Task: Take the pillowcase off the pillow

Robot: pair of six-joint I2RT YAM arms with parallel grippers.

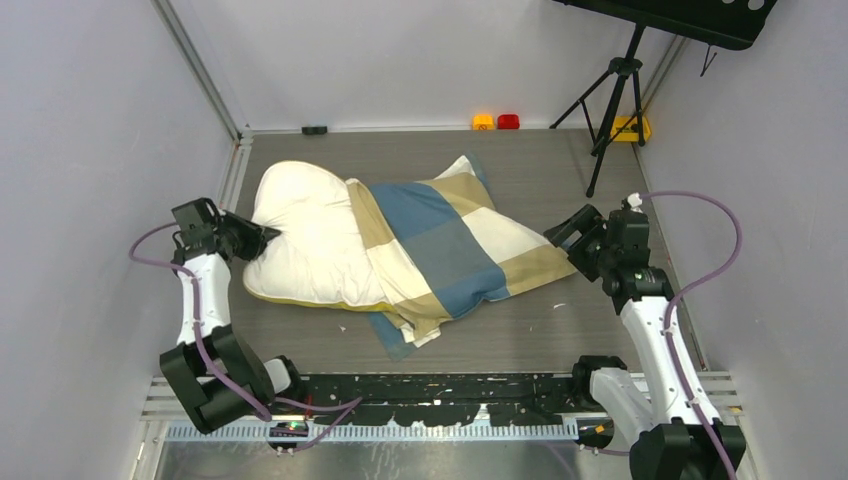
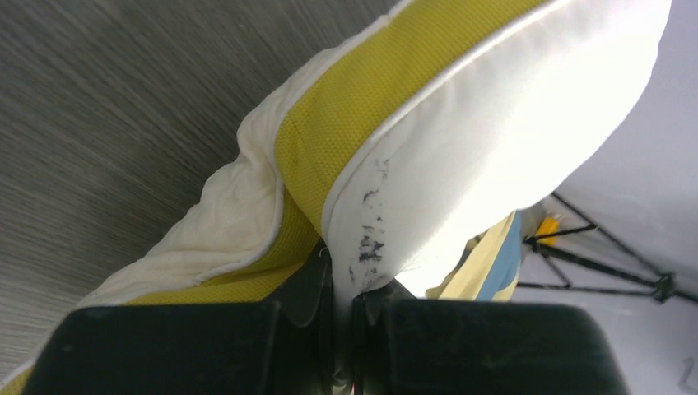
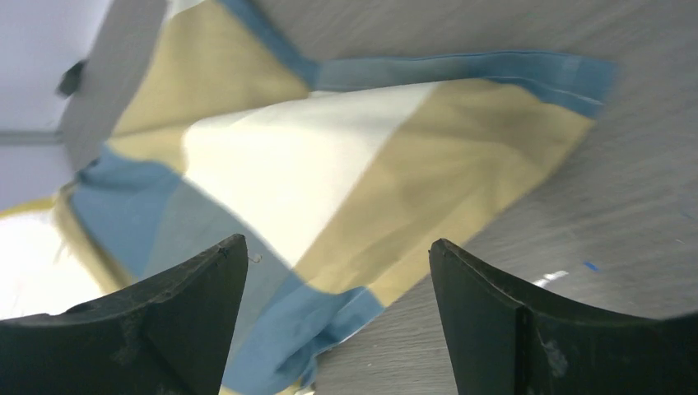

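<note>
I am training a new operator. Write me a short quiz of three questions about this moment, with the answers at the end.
1. True or false: the left gripper is shut on the edge of the pillow.
2. Choose one. Near the corner of the pillowcase, the right gripper is: A) shut on the cloth; B) open; C) out of view.
3. Short answer: in the top view, which end of the pillow is bare, left or right?

Key: 1 true; 2 B; 3 left.
</note>
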